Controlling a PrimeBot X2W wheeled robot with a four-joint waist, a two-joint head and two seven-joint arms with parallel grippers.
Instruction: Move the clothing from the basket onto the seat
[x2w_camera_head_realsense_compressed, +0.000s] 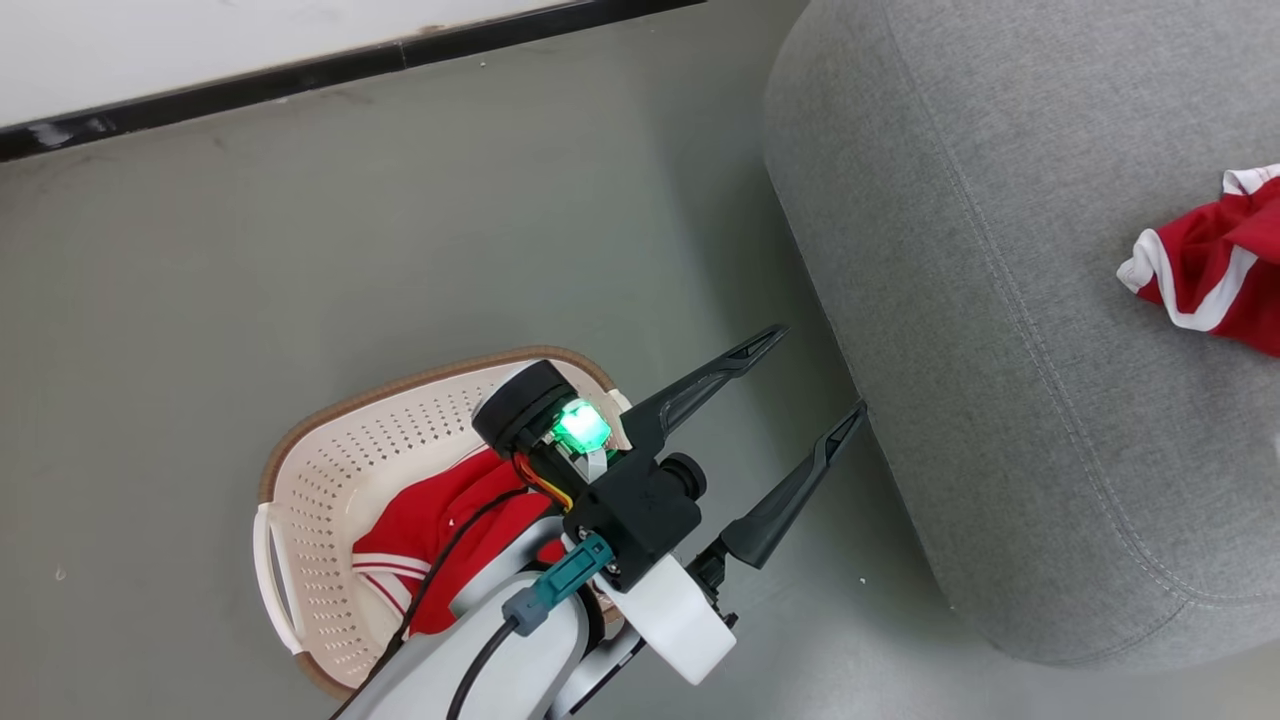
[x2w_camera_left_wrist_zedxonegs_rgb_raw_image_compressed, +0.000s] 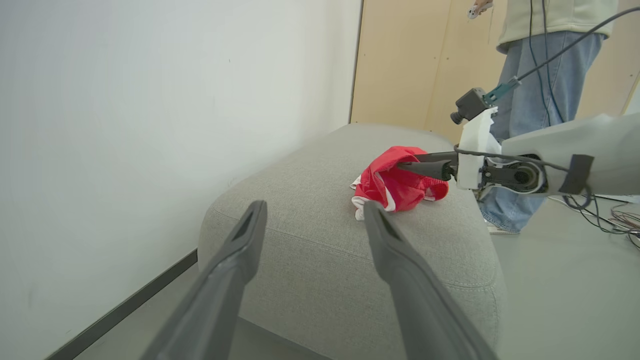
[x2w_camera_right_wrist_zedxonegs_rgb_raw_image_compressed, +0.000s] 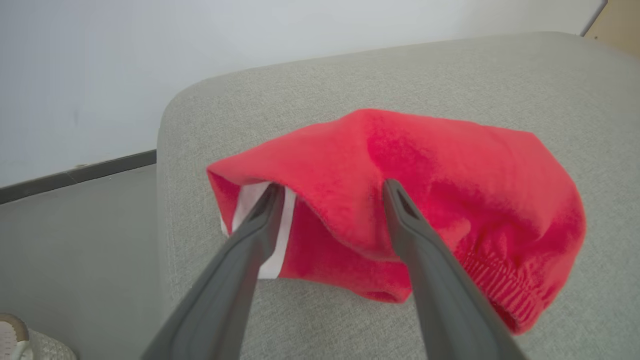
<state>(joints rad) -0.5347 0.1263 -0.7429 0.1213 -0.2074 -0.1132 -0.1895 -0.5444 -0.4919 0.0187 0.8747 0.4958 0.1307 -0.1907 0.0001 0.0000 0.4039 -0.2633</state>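
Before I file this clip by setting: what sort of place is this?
Probably a robot test room staged like a home: plain grey floor, loose cables beside a standing person, and a grey seat with a laundry basket nearby.

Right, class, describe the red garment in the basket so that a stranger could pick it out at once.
Beside the big grey seat, a cream basket stands on the floor. The red garment lies crumpled inside it, white stripes showing. The other red garment lies on the seat instead.
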